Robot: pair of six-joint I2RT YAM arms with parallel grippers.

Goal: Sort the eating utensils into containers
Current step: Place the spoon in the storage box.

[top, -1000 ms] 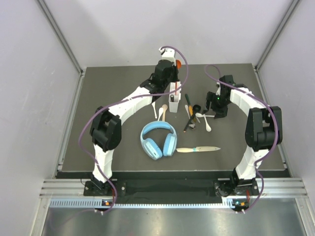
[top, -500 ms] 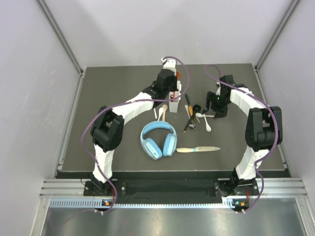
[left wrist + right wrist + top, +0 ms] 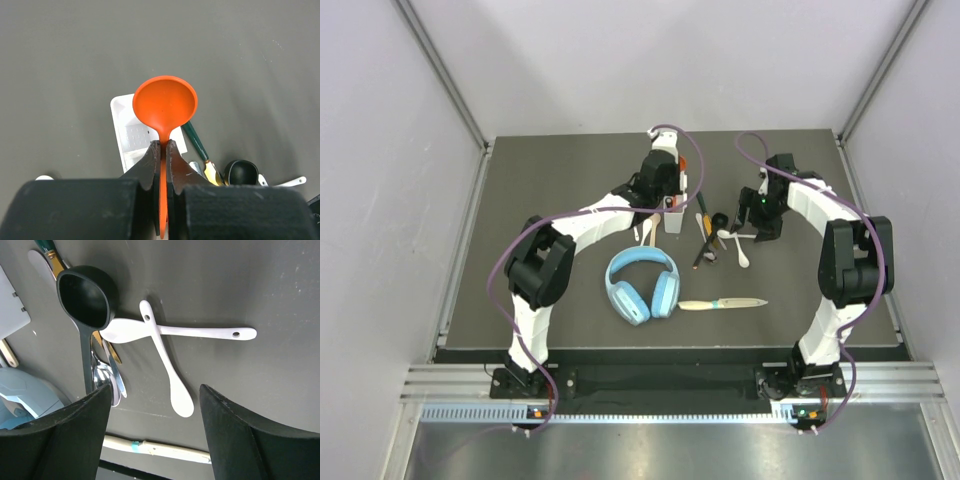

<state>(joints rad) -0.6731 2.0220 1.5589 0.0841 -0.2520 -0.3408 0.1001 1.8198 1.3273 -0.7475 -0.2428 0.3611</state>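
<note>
My left fingers (image 3: 152, 162) are pinched shut on the orange spoon (image 3: 165, 102) — its long axis runs out past the tips, bowl leading, over the white caddy (image 3: 125, 135) below. My right fingers (image 3: 60, 435) hang wide open and empty above the crossed white spoons (image 3: 170, 365) on the desk (image 3: 260, 285).

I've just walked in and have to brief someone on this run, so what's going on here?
The left pincer is shut on the handle of the orange spoon, whose bowl sticks out past the fingertips over the white caddy; the spoon is not yet released. The right pincer is open and hovers above two crossed white spoons and a black scoop lying on the table. The blue headphones lie untouched nearer the arms.
</note>
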